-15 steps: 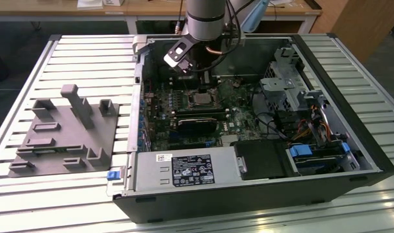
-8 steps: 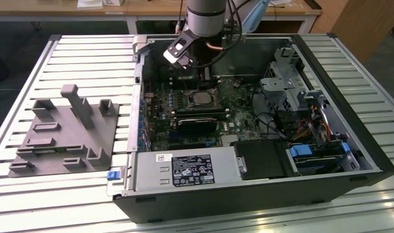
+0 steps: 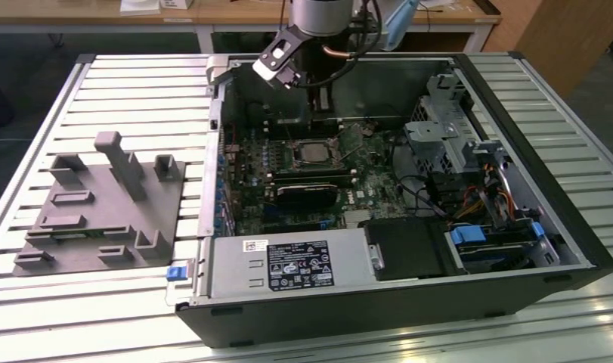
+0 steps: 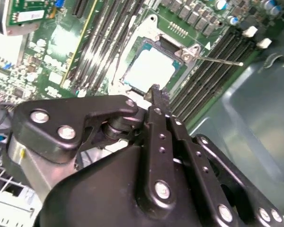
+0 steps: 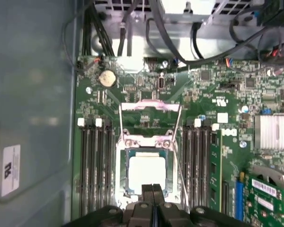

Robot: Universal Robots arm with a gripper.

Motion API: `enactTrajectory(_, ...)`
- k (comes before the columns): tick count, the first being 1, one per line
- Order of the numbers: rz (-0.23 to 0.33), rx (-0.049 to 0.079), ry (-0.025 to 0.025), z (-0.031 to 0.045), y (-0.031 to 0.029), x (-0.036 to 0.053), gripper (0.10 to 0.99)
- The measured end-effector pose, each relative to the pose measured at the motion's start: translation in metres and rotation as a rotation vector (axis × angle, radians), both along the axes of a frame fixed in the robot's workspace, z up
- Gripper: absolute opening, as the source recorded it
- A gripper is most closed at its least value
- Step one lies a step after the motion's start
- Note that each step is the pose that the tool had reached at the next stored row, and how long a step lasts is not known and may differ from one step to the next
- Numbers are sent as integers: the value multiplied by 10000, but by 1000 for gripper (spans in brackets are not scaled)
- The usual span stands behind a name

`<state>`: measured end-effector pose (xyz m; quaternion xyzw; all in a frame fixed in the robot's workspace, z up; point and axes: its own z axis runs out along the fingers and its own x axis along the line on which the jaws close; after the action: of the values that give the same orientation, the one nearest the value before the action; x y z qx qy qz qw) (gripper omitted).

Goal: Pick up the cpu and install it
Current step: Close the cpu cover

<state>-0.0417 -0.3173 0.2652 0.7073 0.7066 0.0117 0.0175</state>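
First wrist view: cpu (image 5: 146, 170) lies flat in the motherboard socket (image 5: 125, 143). Gripper (image 5: 153, 188) hangs just over its edge, fingers pressed together, holding nothing. The chip is probably light, stiff and thin, with a delicate underside; grip opposite rims.
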Motion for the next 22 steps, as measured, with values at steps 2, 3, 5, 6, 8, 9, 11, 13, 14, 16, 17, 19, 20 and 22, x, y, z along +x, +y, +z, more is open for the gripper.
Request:
enactTrajectory(2, 0, -1, 0, 0, -41, 0, 106)
enactTrajectory(3, 0, 0, 0, 0, -67, 0, 106)
enactTrajectory(5, 1, -1, 1, 0, -118, 1, 106)
enactTrajectory(6, 1, 0, 0, 0, -137, 0, 106)
enactTrajectory(8, 1, 1, -1, -2, -141, 13, 106)
enactTrajectory(9, 0, -1, 0, -2, -142, 32, 106)
enactTrajectory(11, 0, 0, 0, -3, -142, 94, 106)
enactTrajectory(13, 0, -2, 1, -5, -137, 155, 106)
enactTrajectory(14, 0, -7, 0, -6, -133, 182, 106)
enactTrajectory(16, 1, -15, 0, -9, -119, 240, 106)
enactTrajectory(17, 0, -15, 1, -9, -112, 271, 106)
enactTrajectory(19, 1, -15, 1, -11, -98, 337, 106)
enactTrajectory(20, 1, -15, 1, -12, -91, 364, 106)
enactTrajectory(22, 1, -16, 0, -16, -67, 404, 106)
